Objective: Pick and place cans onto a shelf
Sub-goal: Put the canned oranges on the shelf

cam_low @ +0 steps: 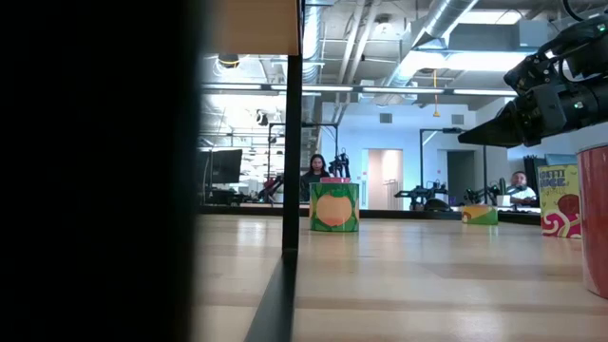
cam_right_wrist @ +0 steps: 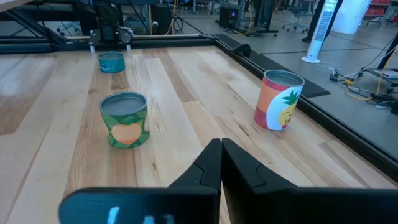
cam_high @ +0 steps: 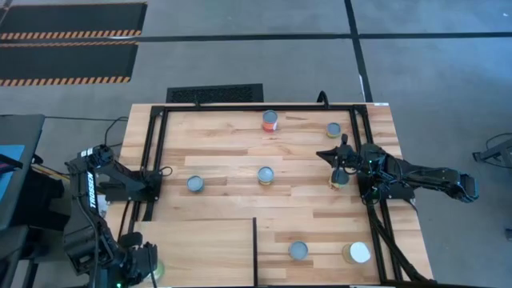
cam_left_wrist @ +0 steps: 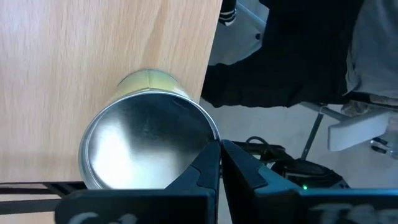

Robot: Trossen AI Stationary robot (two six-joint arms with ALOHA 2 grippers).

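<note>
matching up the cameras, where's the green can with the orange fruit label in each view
High view: green can, mid-table.
Low view: just right of the dark divider, at.
Left wrist view: not in it.
Right wrist view: nearest can ahead.
Shared landmark: red-orange can, also in the right wrist view.

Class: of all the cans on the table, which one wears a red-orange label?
The can at the table's far edge, top centre in the overhead view. Its side shows red-orange; the others show green, yellow or plain tops.
</note>
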